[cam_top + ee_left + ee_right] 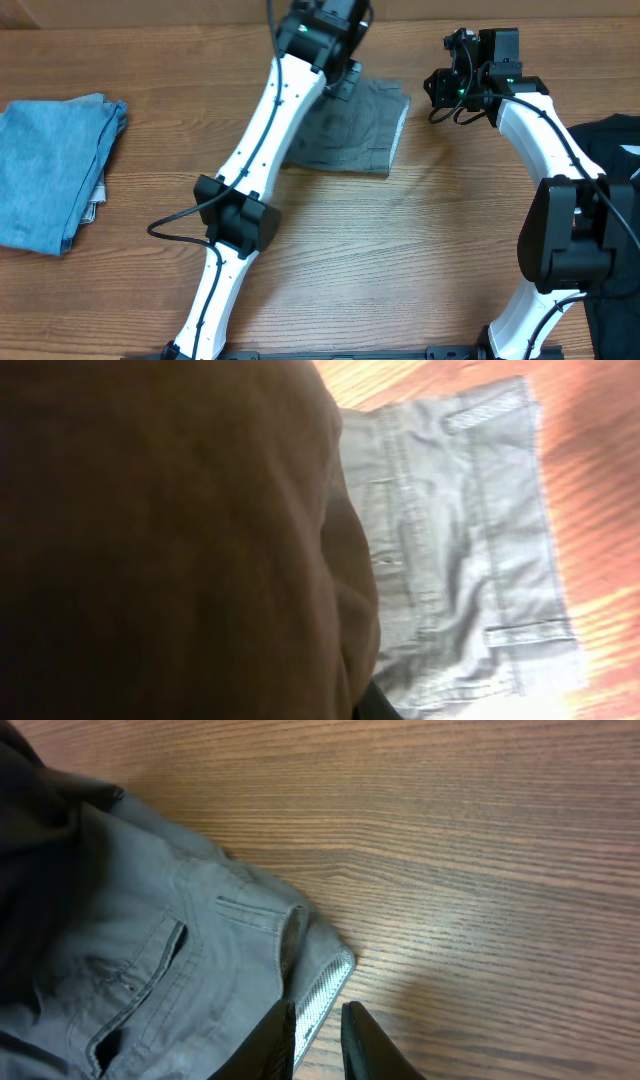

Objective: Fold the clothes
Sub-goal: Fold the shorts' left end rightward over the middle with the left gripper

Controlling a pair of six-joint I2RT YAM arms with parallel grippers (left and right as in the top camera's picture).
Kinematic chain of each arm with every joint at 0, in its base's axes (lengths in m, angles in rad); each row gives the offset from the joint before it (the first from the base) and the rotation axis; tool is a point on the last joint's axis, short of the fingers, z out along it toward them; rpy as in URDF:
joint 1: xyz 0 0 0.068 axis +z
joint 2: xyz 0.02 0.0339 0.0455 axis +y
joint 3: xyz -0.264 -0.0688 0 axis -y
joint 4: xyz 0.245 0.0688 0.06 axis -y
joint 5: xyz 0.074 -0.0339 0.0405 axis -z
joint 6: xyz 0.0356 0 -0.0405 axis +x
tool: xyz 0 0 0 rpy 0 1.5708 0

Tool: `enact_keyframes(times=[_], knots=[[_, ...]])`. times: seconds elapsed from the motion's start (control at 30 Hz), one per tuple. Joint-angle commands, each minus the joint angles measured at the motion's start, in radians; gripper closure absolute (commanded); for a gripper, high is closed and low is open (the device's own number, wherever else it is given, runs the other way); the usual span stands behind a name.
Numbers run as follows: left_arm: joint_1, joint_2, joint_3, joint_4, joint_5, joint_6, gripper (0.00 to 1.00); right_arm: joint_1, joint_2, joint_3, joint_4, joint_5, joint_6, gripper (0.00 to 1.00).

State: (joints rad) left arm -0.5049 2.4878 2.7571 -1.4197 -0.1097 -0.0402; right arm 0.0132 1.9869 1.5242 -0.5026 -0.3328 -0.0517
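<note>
The clothes (350, 128), grey shorts, lie folded into a rough square at the far middle of the table. My left gripper (344, 80) sits at their far edge. In the left wrist view a dark fold of cloth fills the left side and hides the jaws, which appear shut on it; the lit shorts (470, 540) with seams and belt loops lie beyond. My right gripper (438, 92) hovers just right of the shorts. In the right wrist view the jaws (320, 1005) stand narrowly apart with nothing gripped, over the shorts' (170, 970) corner with its pale lining.
A folded light-blue garment (55, 170) lies at the table's left edge. A black shirt (615, 150) lies at the right edge beside the right arm. The wooden table (400, 250) shows bare in front of the shorts.
</note>
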Motion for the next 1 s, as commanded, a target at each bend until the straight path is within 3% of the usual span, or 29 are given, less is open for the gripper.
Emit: enact_keyframes(times=[0.0, 0.2, 0.37, 0.97], knots=[[-0.043, 0.011, 0.026, 0.009, -0.002, 0.064, 0.87, -0.002, -0.006, 0.018, -0.016, -0.039, 0.004, 0.81], [-0.059, 0.039, 0.008, 0.006, 0.019, 0.064, 0.86, -0.002, 0.040, 0.018, 0.000, -0.140, 0.004, 0.81], [-0.061, 0.090, 0.006, -0.002, 0.033, 0.063, 0.96, -0.002, 0.109, 0.018, 0.054, -0.139, 0.003, 0.81], [-0.155, 0.122, -0.005, -0.016, 0.055, 0.071, 0.96, -0.002, 0.246, 0.018, 0.147, -0.102, 0.003, 0.81]])
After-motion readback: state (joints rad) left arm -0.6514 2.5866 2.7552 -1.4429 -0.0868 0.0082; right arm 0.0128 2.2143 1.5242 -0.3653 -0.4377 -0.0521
